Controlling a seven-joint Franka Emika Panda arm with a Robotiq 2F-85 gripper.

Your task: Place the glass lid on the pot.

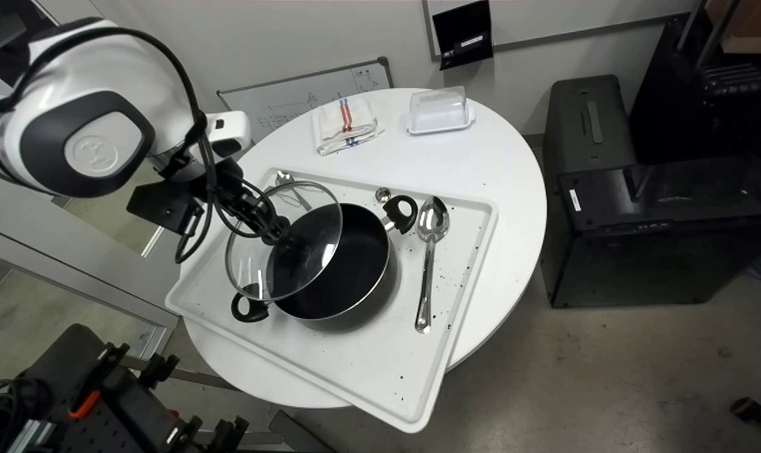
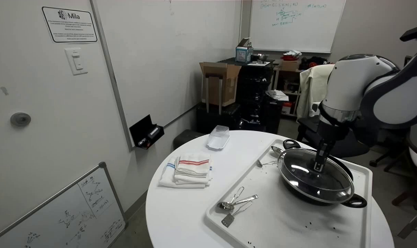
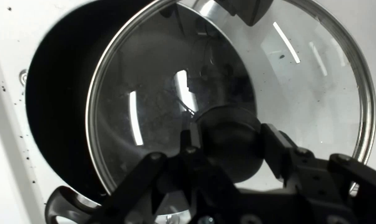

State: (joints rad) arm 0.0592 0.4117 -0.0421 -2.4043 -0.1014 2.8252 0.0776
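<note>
The clear glass lid [image 1: 248, 255] with its metal rim is held above the black pot [image 1: 371, 251], shifted to one side. Part of the pot's dark inside shows uncovered in an exterior view and in the wrist view [image 3: 54, 102]. My gripper [image 1: 278, 231] is shut on the lid's dark knob [image 3: 228, 152], with a finger on each side in the wrist view. In an exterior view the lid [image 2: 298, 172] overlaps most of the pot, whose side handle [image 2: 355, 201] sticks out. I cannot tell whether the lid's rim touches the pot.
The pot stands on a white tray [image 1: 349, 377] on a round white table [image 1: 506, 182]. A large metal spoon [image 1: 426, 270] lies beside the pot. Small utensils [image 2: 227, 206] lie near the tray's edge. A folded towel [image 2: 193, 170] and a clear-lidded dish [image 2: 218, 139] are beyond the tray.
</note>
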